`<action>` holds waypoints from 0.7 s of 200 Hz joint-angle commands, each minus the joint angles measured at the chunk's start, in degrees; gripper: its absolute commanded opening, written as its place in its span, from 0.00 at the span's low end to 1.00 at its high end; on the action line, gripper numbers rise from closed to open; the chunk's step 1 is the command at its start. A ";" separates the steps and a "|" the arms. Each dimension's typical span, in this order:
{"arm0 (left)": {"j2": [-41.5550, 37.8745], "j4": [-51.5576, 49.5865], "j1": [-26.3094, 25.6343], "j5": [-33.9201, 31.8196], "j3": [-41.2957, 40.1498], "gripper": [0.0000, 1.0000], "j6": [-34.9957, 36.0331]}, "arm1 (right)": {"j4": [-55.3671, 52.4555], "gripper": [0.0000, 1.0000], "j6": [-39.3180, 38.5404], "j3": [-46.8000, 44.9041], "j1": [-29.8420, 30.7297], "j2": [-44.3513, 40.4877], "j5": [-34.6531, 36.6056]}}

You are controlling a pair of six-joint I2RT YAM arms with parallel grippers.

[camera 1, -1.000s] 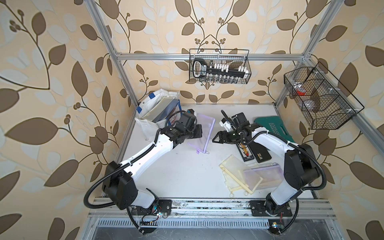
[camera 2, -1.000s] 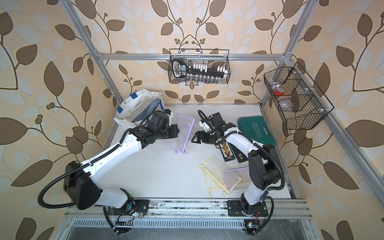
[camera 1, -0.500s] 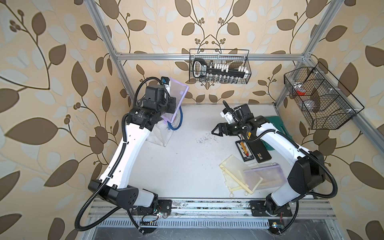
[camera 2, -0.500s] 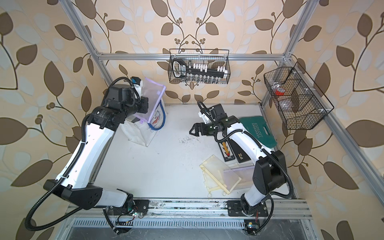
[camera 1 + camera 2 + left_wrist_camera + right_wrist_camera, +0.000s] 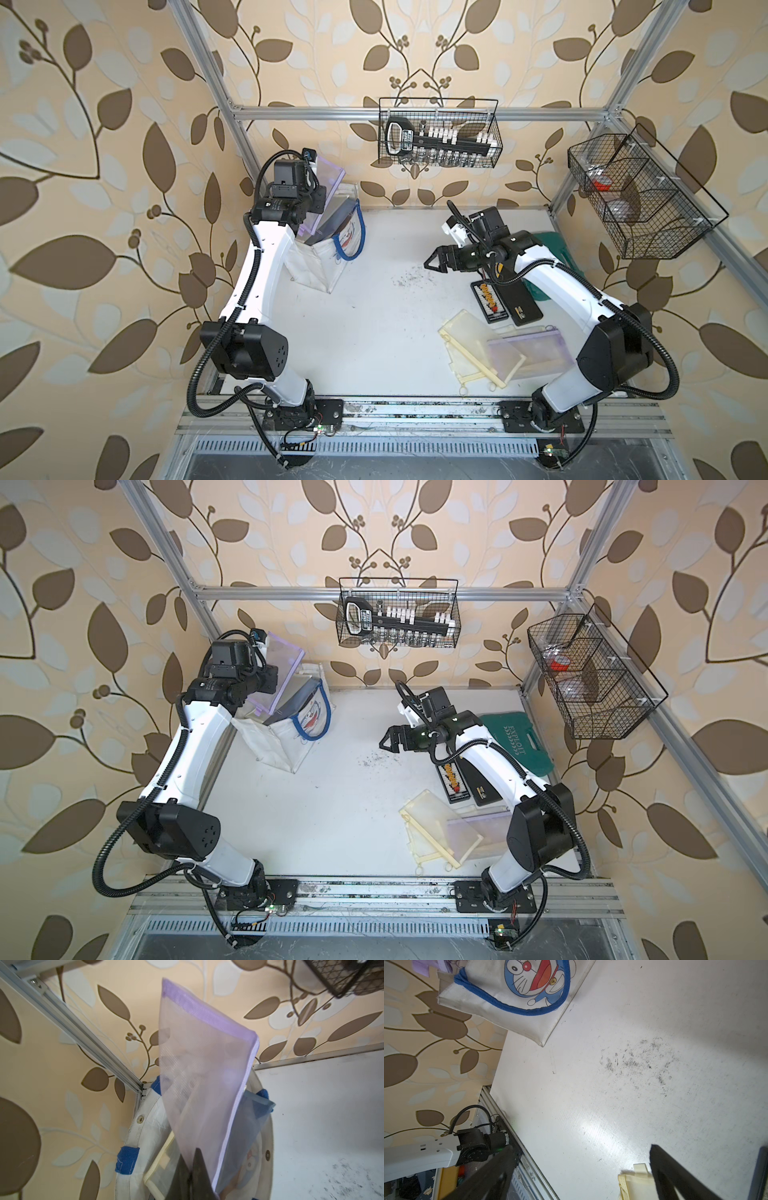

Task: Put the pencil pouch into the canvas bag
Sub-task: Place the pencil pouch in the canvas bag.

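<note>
Left gripper (image 5: 193, 1169) pinches pencil pouch (image 5: 203, 1064) above canvas bag (image 5: 316, 266), ten o'clock on scuffed white desk (image 5: 374, 332); right gripper (image 5: 433, 265) spread, empty

Two hands: left hand (image 5: 192, 1172), right hand (image 5: 432, 264). One canvas bag (image 5: 316, 270). Two lilac pouches: pencil pouch (image 5: 328, 187), second pouch (image 5: 528, 353). Two wire baskets: back basket (image 5: 496, 137), side basket (image 5: 665, 237). One teal case (image 5: 519, 737).

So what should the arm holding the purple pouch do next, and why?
Probably lower it a little. The left claw is shut on the see-through purple mesh pouch, held mostly above the open, blue-handled white canvas bag.
</note>
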 commanded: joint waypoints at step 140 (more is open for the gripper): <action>9.75 4.44 7.35 13.25 -2.23 0.23 -4.07 | -2.16 0.99 -0.53 6.76 -0.29 2.14 0.95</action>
